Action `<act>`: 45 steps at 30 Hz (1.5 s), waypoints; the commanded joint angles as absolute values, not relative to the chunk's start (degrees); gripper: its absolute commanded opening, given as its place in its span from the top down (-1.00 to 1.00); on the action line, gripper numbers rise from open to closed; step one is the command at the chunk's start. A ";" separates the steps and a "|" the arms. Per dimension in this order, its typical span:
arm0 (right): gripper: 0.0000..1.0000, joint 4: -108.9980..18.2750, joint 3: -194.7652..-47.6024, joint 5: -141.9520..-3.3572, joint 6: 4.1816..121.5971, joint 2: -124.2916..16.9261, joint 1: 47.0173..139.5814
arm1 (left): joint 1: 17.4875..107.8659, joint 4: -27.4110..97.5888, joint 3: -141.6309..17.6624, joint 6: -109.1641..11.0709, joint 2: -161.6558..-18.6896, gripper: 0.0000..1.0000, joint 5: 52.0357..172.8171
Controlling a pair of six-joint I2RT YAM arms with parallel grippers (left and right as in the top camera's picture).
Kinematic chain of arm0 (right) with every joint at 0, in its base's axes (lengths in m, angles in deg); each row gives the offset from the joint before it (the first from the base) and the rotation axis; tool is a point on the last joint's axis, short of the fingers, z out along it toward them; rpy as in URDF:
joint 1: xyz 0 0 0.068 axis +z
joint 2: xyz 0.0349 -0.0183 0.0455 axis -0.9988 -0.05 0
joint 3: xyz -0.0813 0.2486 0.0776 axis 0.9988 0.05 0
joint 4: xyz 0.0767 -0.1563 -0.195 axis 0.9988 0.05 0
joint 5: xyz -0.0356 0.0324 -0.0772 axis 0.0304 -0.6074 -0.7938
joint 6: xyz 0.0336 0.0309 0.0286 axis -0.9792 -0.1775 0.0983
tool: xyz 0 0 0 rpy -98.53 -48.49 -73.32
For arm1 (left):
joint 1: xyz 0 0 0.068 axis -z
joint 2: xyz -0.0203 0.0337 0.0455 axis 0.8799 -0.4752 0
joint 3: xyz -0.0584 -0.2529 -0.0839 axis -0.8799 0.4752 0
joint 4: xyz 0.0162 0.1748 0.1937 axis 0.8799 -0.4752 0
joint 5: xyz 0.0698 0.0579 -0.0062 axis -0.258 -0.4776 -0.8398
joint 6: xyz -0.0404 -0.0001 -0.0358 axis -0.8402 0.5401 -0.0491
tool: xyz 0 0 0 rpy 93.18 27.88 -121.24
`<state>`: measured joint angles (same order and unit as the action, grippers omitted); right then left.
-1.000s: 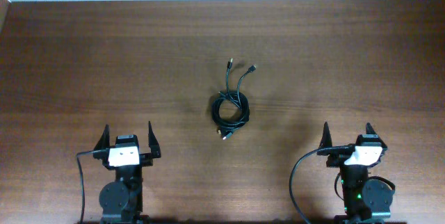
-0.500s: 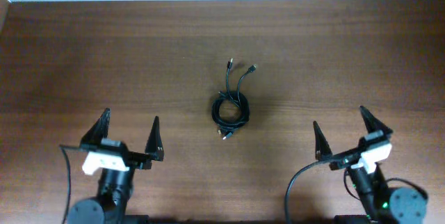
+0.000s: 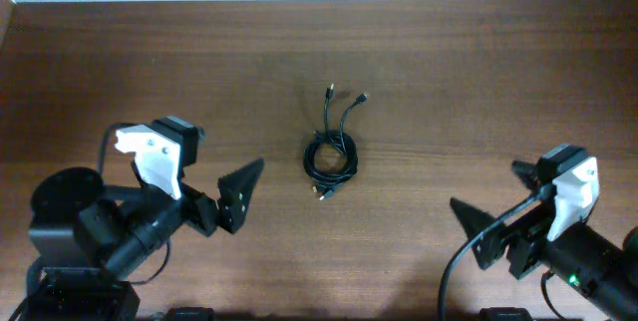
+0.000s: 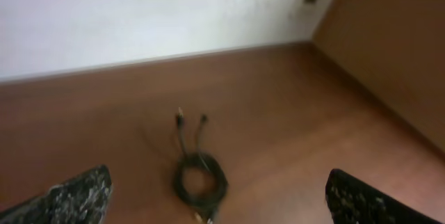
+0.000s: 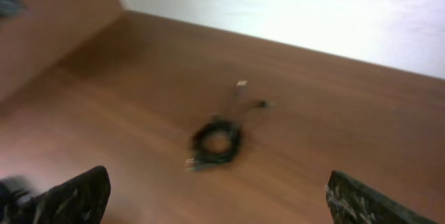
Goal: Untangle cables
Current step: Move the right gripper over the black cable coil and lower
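The cables [image 3: 329, 155] lie mid-table as one small black coil. Two plug ends [image 3: 344, 97] reach toward the far edge, and gold-tipped ends poke out at the near side. My left gripper [image 3: 227, 152] hangs open to the left of the coil, pointing toward it and well apart from it. My right gripper [image 3: 483, 183] is open at the near right, further from the coil. In the left wrist view the cables [image 4: 200, 182] sit ahead, between the wide-spread fingers [image 4: 76, 197]. The right wrist view is blurred and shows the cables [image 5: 217, 140] beyond the open gripper [image 5: 217, 171].
The brown wooden table [image 3: 498, 82] ends at a white wall along the far side. A wooden side panel [image 4: 389, 43] stands at the table's end in the left wrist view. A like panel [image 5: 49, 22] shows in the right wrist view.
Both arms have risen from their rest at the near edge and swung inward toward the coil. Both grippers stay open. The cables have not moved.
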<state>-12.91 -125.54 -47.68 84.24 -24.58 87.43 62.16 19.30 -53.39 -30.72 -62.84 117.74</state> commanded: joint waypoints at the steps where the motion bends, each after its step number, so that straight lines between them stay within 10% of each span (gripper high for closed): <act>1: -0.97 -13.72 -126.29 -40.80 83.87 -24.86 87.10 | 62.34 16.19 -53.98 -30.85 -63.04 -0.98 121.50; 9: -0.97 -18.18 -125.63 -44.67 83.85 -27.64 87.12 | 62.34 14.47 -53.46 -30.83 -64.44 -0.98 118.04; 24: -0.99 -30.75 -124.10 -49.32 70.47 -76.80 101.83 | 62.34 19.58 -53.46 -31.27 -68.44 -0.98 122.87; 45: -0.66 -37.48 -124.08 -74.11 64.22 -89.47 114.40 | 62.34 18.71 -53.46 -31.29 -68.44 -0.98 127.70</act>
